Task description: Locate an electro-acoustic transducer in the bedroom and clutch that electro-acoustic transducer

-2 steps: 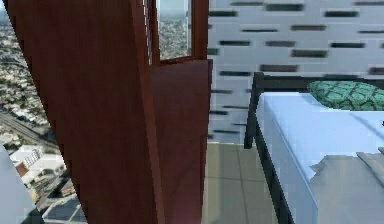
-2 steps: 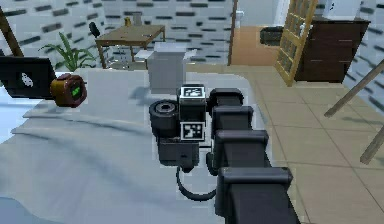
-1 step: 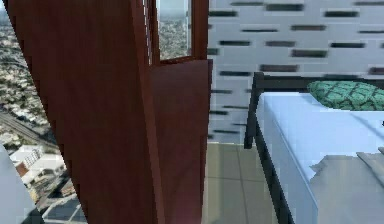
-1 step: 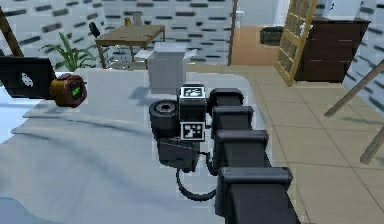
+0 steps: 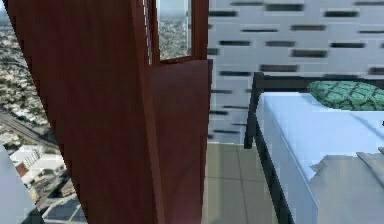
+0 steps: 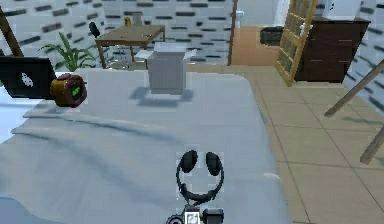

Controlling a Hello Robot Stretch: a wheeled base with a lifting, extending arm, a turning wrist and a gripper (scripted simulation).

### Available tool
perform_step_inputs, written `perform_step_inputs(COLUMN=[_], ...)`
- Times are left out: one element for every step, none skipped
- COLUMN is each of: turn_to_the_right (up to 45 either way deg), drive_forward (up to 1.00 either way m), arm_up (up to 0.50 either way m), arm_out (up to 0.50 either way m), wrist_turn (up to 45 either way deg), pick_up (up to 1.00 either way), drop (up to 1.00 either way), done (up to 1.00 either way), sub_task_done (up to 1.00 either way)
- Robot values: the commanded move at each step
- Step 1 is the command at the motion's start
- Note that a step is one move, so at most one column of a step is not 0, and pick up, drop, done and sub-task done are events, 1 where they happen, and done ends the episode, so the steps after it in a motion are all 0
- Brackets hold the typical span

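— Where are the headphones (image 6: 188, 163)?
— Lying flat on the bed (image 6: 120, 130), just beyond the fingers (image 6: 178, 214), at the arm side view's bottom edge.
— Do the fingers hold them?
— I cannot tell, nor how the fingers stand.
— What else?
— Farther out past the fingers, a grey box (image 6: 167, 70) stands on the bed. Toward the view's left of them is a round brown thing (image 6: 70, 90), next to a dark laptop (image 6: 25, 75).

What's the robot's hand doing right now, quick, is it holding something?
Gripper: cannot tell whether it holds anything; the headphones lie on the bed right at it.
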Motion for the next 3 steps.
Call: perform_step_inputs(turn_to_the_right=[0.0, 0.0, 0.0], drive_forward=[0.0, 0.0, 0.0], arm_up=[0.0, 0.1, 0.0], arm_out=[0.0, 0.0, 0.0], wrist_turn=[0.0, 0.0, 0.0], pick_up=[1.0, 0.0, 0.0], drop=[0.0, 0.0, 0.0], done=[0.0, 0.0, 1.0], sub_task_done=[0.0, 0.0, 0.0])
